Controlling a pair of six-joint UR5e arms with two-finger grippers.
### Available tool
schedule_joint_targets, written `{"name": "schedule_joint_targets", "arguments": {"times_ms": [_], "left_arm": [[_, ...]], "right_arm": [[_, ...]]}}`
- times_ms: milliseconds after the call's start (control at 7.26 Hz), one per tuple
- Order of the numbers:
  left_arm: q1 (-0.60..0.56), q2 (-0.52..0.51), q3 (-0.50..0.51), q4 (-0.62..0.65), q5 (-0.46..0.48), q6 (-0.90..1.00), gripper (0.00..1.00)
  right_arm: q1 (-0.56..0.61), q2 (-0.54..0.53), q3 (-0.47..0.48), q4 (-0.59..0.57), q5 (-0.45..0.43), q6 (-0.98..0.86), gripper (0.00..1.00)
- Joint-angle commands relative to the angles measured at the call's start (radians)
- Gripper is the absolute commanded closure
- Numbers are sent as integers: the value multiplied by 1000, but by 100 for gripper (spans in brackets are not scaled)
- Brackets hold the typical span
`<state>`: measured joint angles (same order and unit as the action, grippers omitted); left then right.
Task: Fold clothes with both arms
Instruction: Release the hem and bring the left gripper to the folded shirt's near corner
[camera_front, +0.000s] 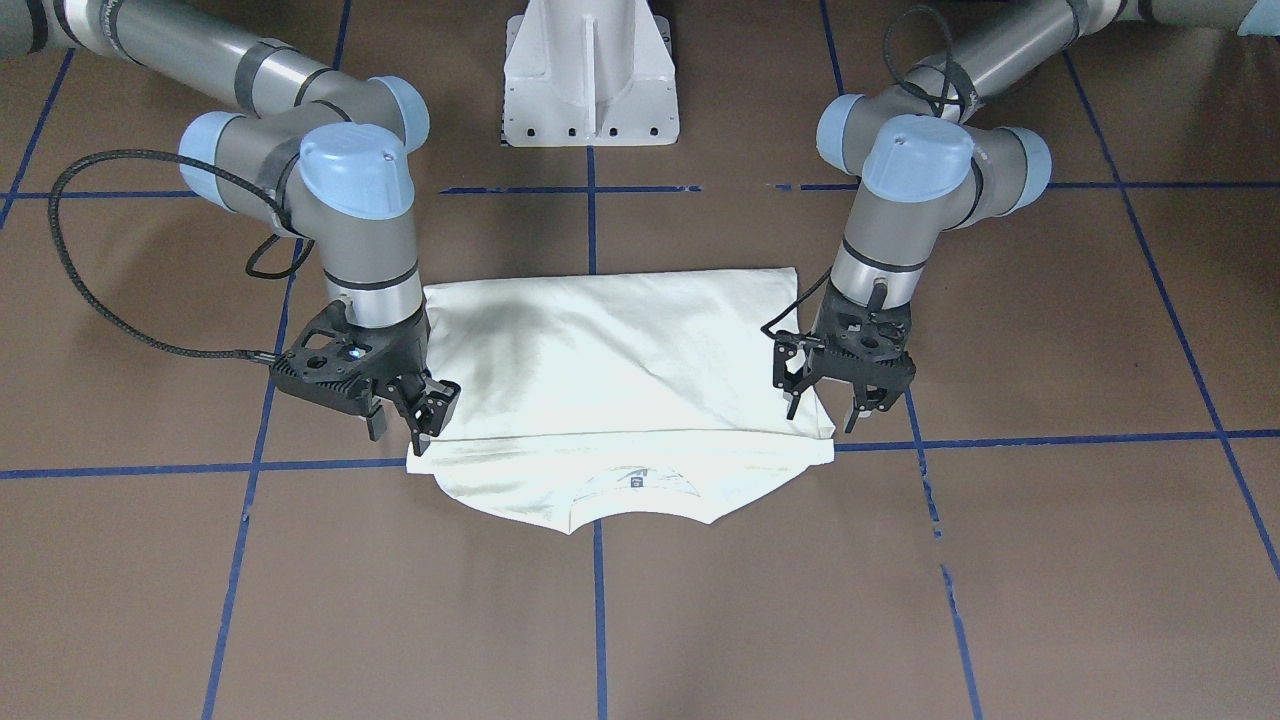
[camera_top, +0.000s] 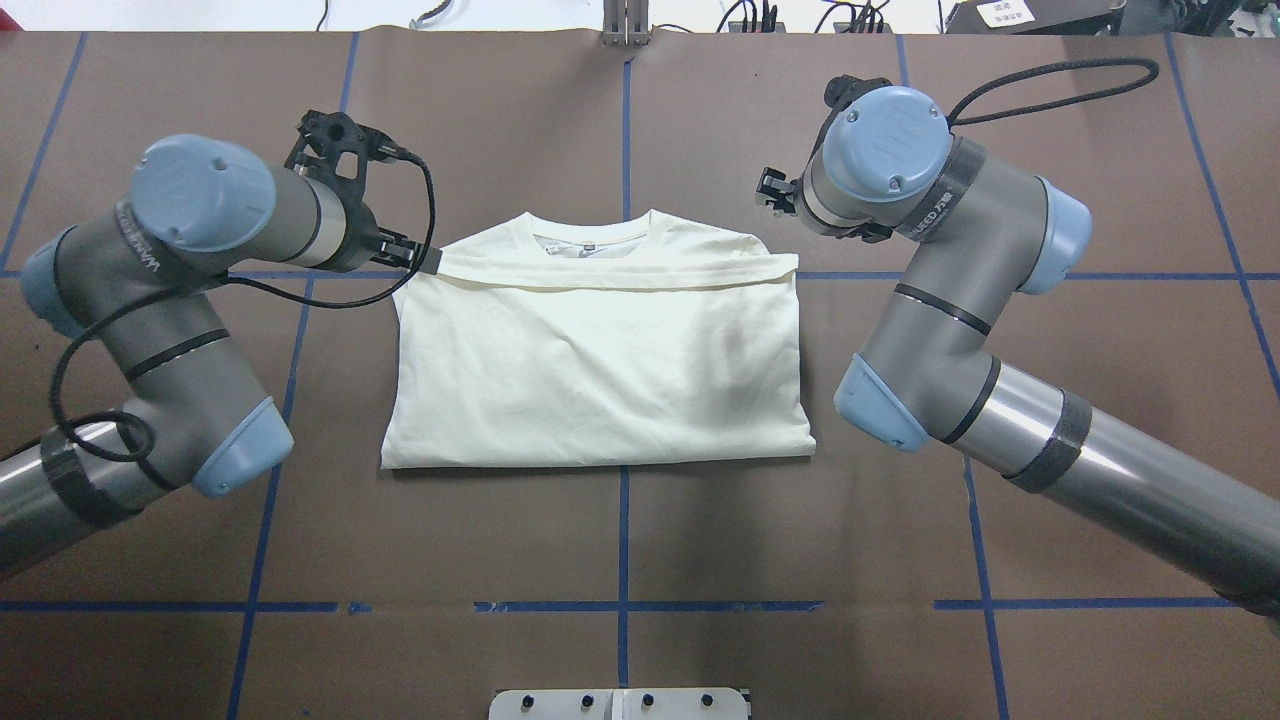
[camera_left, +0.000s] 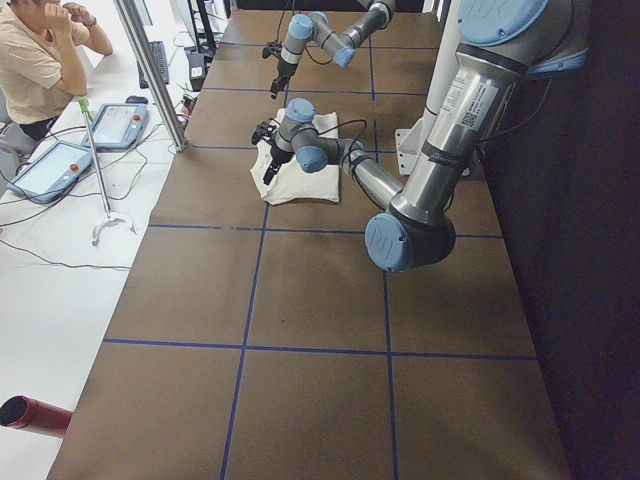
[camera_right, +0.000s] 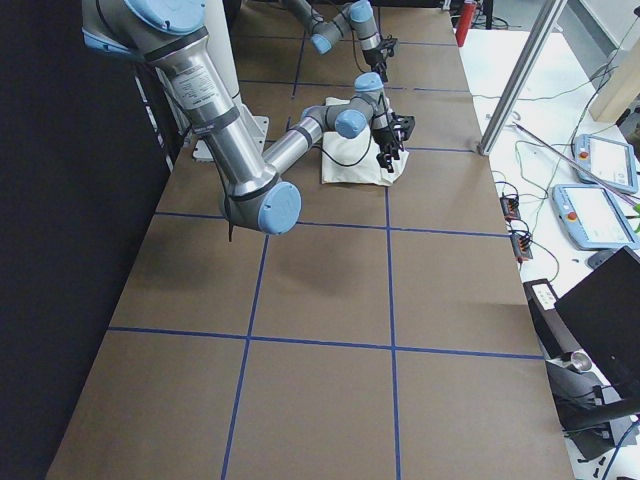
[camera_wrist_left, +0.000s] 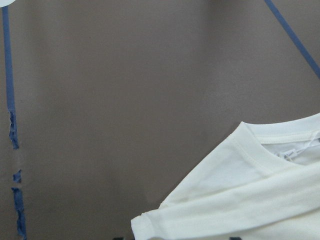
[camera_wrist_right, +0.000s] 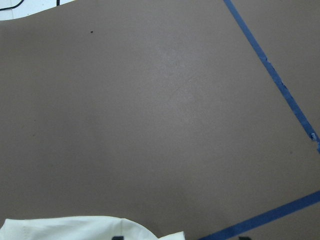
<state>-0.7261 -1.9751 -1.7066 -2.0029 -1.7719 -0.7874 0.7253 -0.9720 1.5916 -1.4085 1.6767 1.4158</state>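
Collar end of the T-shirt (camera_front: 620, 360) lies nearest the front camera, folded flat on the worktop (camera_front: 640, 620). My left claw (camera_front: 822, 415) is spread wide, empty, astride one corner of the folded layer. I read the right claw (camera_front: 398, 440) as parted too, at the opposite corner. The shirt's long axis runs between them; neither arm is nearer.

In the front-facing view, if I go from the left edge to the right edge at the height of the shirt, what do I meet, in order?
right pincer → cream T-shirt → left pincer
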Motion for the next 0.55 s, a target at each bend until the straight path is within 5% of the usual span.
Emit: {"name": "schedule_joint_targets", "arguments": {"times_ms": [0, 138, 413], "left_arm": [[34, 182, -123, -113, -14, -31, 0], [87, 246, -116, -235, -9, -97, 1], [209, 275, -105, -325, 37, -319, 40]], "right_arm": [[9, -24, -2, 62, 14, -14, 0], [9, -22, -1, 62, 15, -14, 0], [9, -24, -1, 63, 14, -12, 0]]}}
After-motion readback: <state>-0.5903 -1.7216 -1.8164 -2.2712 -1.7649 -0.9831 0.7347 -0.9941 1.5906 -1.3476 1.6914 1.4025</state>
